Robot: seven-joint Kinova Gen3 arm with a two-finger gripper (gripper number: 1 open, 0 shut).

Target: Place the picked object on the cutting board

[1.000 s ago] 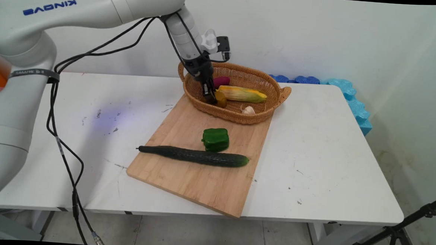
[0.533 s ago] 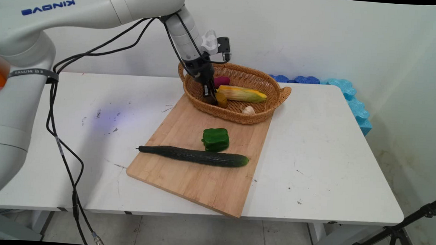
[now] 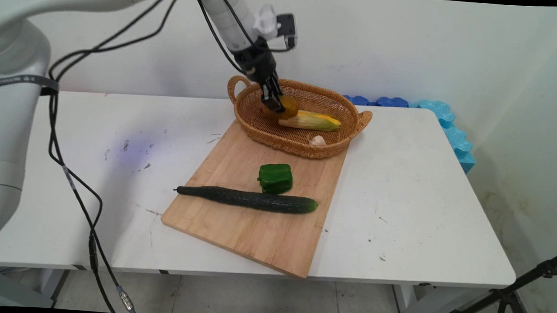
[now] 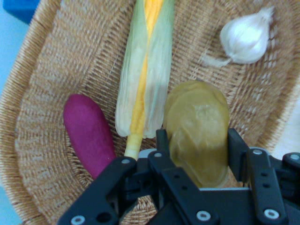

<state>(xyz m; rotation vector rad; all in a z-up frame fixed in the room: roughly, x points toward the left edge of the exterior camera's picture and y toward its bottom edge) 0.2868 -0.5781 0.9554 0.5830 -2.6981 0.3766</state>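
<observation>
Gripper [image 3: 273, 104] fingers are clamped on 1 brownish-yellow potato [image 4: 199, 133], held above the wicker basket [image 3: 336, 147]. I judge my grip shallow; it could slip onto the corn [image 4: 145, 70].

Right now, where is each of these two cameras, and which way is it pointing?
Main view: fixed above the table's near side, looking down across it at the wall; shows the arm and gripper.
Hand view: on the hand, looking along the gripper into the basket; shows the black linkage and fingers.
Shared: the yellow-brown potato held by the gripper, the corn, the garlic.
</observation>
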